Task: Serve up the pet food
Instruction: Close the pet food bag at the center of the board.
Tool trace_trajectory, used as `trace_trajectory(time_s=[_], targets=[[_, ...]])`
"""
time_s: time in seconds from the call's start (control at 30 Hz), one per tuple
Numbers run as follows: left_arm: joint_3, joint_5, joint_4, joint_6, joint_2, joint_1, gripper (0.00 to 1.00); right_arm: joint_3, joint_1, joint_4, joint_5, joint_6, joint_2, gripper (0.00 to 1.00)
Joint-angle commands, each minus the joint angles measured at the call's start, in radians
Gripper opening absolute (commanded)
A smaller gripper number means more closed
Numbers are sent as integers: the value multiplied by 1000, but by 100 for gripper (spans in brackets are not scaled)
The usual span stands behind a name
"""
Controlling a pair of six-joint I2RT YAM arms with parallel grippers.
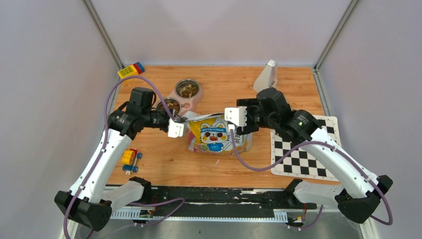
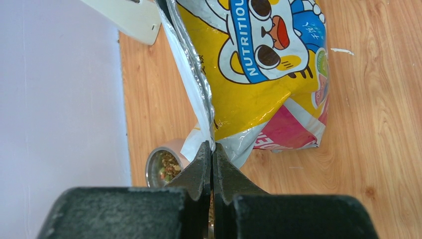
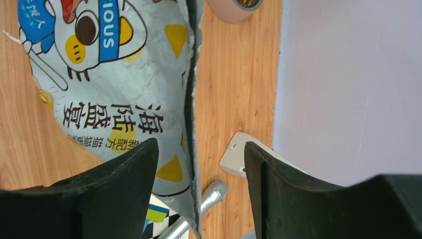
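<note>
The yellow-and-white cat bag (image 1: 214,133) lies in the middle of the table. My left gripper (image 1: 180,121) is shut on the bag's upper left edge; in the left wrist view its jaws (image 2: 212,149) pinch the silver-lined rim of the bag (image 2: 259,74). My right gripper (image 1: 238,132) is open at the bag's right side; in the right wrist view the bag's edge (image 3: 191,114) stands between the spread fingers (image 3: 129,172), touching neither. Brown kibble (image 1: 188,90) fills both cups of the pink double bowl (image 1: 196,103) behind the bag, also seen in the left wrist view (image 2: 166,167).
A checkerboard mat (image 1: 303,149) lies at the right. A toy car (image 1: 130,159) sits front left, a coloured block (image 1: 131,70) back left, a white wedge-shaped piece (image 1: 266,75) at the back. A silver handle (image 3: 209,196) lies under the bag's edge.
</note>
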Motion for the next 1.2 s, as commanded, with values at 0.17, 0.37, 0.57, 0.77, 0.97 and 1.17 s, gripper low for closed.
trace_trajectory(time_s=[0.17, 0.37, 0.57, 0.77, 0.97, 1.17], targets=[[0, -21, -55, 13, -16, -28, 0, 134, -2, -31, 8, 64, 113, 61], [-4, -18, -53, 12, -20, -31, 0, 120, 4, -41, 7, 81, 127, 45], [-7, -11, -52, 3, -18, -31, 0, 93, 28, -9, 32, 85, 105, 13], [-16, -22, -55, 16, -18, -33, 0, 64, 42, 0, 47, 45, 56, 18], [-53, -76, -56, 56, -24, -50, 0, -12, 43, -8, 21, 23, 25, 47], [-44, -75, -56, 48, -22, -59, 0, -12, 52, 51, 29, 32, 23, 36]])
